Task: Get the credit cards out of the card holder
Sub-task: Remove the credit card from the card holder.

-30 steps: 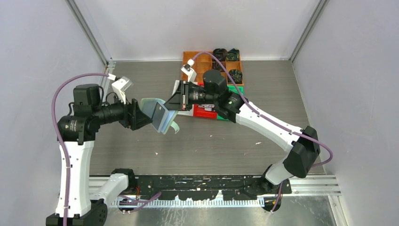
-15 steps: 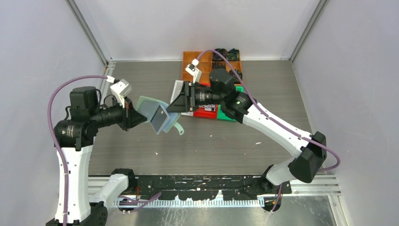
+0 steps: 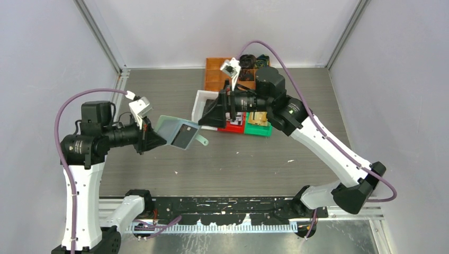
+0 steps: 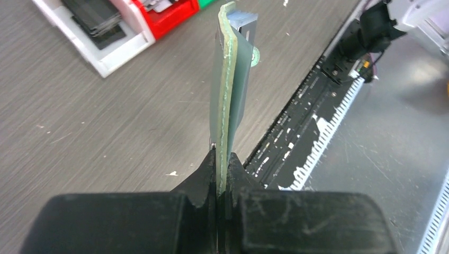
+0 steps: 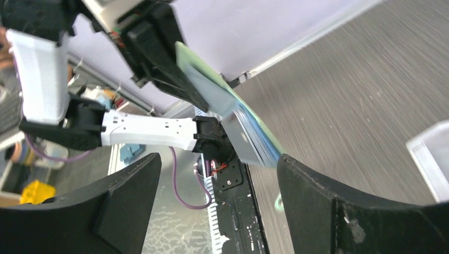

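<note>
One edge of the pale sage-green folding card holder (image 3: 170,126) is pinched in the left gripper (image 4: 221,159), aloft above the grey table (image 3: 265,159), a dark plastic card (image 3: 185,136) showing inside. The right gripper (image 3: 209,116) gapes empty nearby; tugging the card could pull the holder loose.

I carry two grippers: left gripper (image 3: 156,136) and right gripper (image 5: 218,170). Holder (image 3: 174,126): one. Card (image 3: 185,137) showing in it: one, dark. Bins: three, namely white bin (image 3: 198,106), red bin (image 3: 232,127) and green bin (image 3: 263,131). Tray (image 3: 214,72): one, orange. Stack (image 4: 94,24) in the white bin: count unreadable.
</note>
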Action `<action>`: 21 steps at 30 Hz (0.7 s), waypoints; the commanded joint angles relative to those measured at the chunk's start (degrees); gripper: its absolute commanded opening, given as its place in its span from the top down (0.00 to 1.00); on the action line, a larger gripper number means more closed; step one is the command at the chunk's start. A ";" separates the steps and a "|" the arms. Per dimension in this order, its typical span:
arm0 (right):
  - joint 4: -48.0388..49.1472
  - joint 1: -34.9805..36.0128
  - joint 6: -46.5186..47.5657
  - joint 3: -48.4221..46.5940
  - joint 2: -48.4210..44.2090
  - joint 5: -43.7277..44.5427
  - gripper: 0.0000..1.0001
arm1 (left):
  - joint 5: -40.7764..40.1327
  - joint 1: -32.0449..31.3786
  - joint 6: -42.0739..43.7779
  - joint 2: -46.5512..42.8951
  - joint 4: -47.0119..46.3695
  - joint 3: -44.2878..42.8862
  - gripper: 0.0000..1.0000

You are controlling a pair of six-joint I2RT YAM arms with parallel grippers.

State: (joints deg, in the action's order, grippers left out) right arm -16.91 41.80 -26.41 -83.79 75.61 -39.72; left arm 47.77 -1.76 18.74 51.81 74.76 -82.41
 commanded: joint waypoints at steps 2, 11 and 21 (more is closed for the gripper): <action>-6.05 5.48 15.47 -10.11 6.01 -4.87 0.14 | 10.46 -0.07 5.85 1.04 4.43 -1.79 1.00; -11.25 10.03 24.98 -17.71 12.90 -7.57 0.15 | 15.84 -0.35 12.81 1.71 9.93 -1.87 1.00; -12.18 13.30 25.27 -22.26 19.50 -10.58 0.40 | 15.19 -0.71 15.02 1.56 12.15 -2.82 1.00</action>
State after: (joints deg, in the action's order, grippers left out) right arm -29.34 53.98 -2.00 -102.06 93.91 -47.59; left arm 60.10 -2.24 31.70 54.11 86.30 -82.59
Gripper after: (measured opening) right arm 0.665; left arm 0.026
